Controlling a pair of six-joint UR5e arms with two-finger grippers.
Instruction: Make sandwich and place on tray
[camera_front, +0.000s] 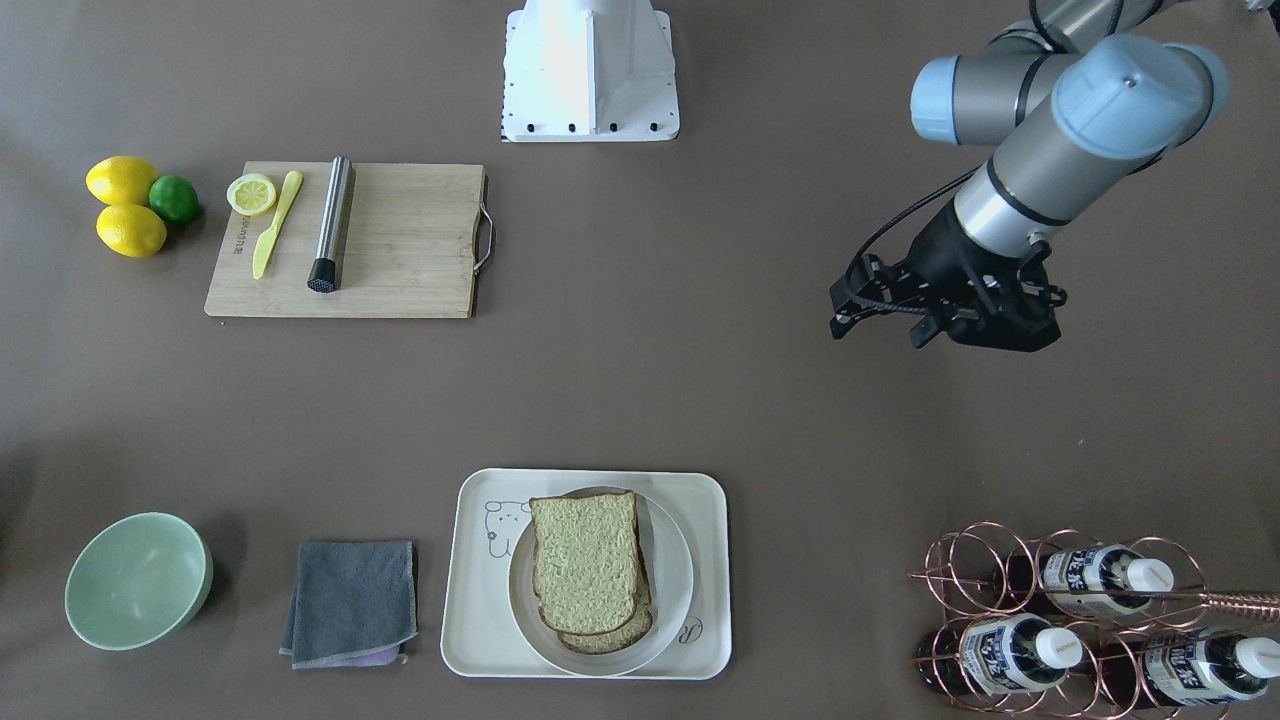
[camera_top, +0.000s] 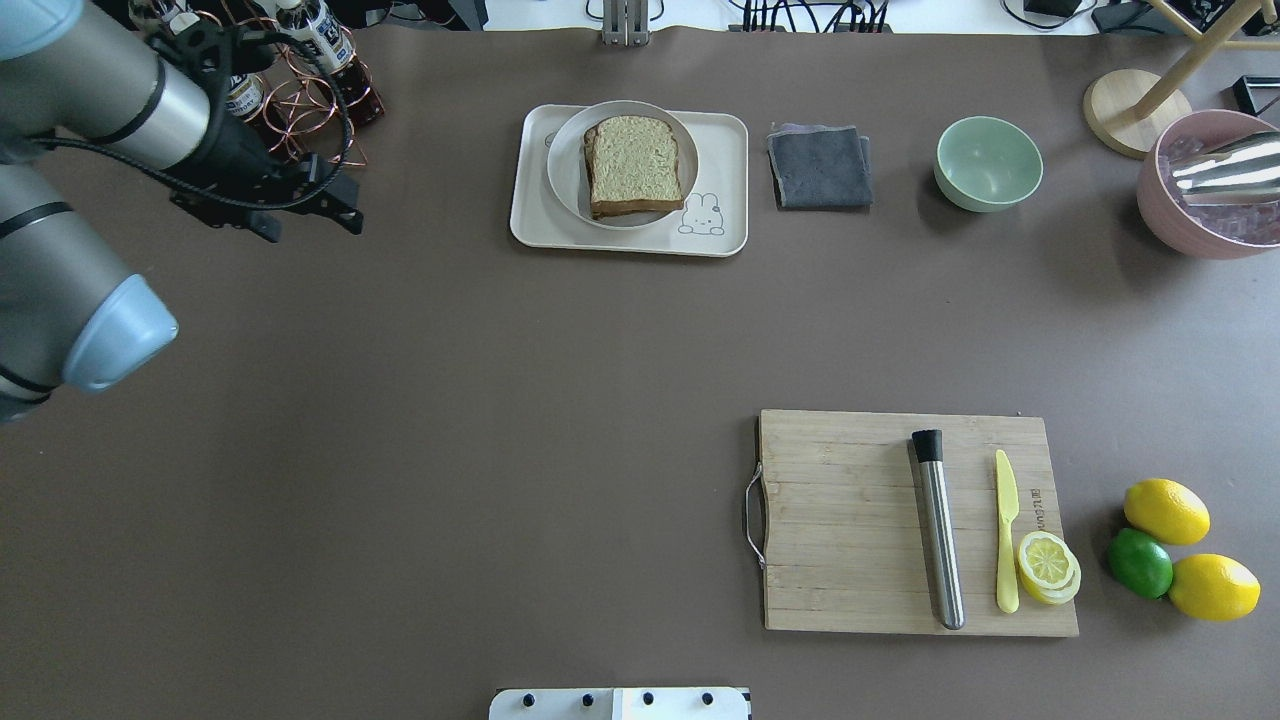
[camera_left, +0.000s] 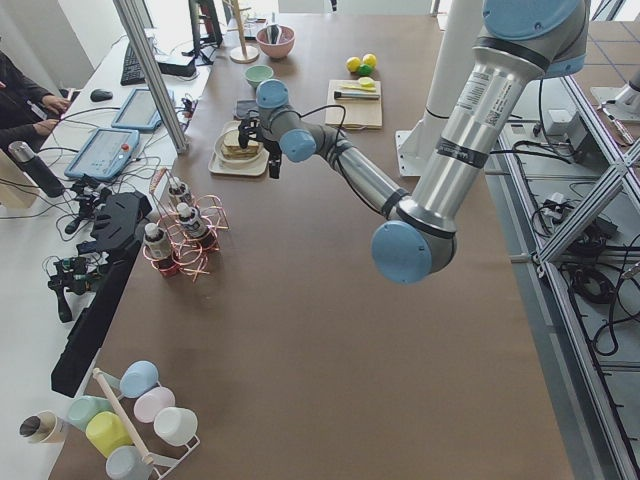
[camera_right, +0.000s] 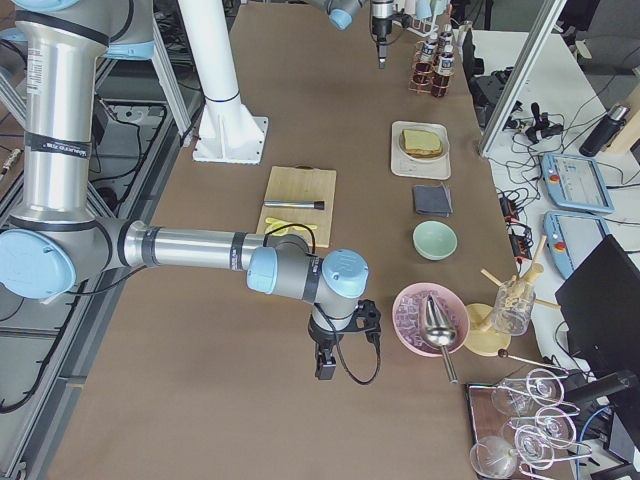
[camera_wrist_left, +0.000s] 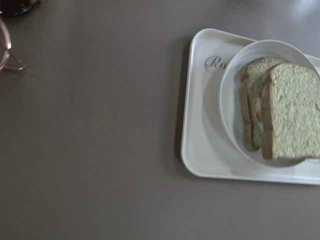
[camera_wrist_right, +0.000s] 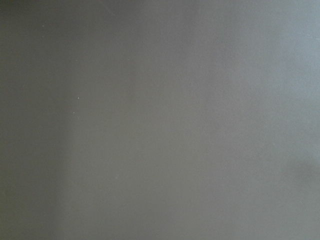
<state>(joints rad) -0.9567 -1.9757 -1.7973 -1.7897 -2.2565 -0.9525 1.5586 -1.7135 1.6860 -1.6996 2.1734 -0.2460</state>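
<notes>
On the tabletop (camera_front: 640, 400), the tray (camera_front: 472, 620) carries a round plate (camera_front: 672, 590) with the sandwich (camera_front: 585, 565) on it. The left claw (camera_top: 310, 225) hangs apart and empty, well away from the tray. The right claw (camera_right: 324, 368) is apart.

The desk (camera_front: 640, 400) is matt brown. The tray (camera_front: 470, 600) is smooth cream plastic and the sandwich (camera_front: 585, 560) bread rough and speckled. Near the left jaws, the wire rack (camera_front: 980, 560) is shiny copper-toned metal. Well apart from them are a grained wooden board (camera_front: 410, 250), a brushed steel tube (camera_front: 332, 220) and a grey cloth (camera_front: 352, 600).

Plain grey-brown table surface (camera_wrist_right: 160, 120) filling the whole view, two tiny pale specks (camera_wrist_right: 78, 98) at left
</notes>
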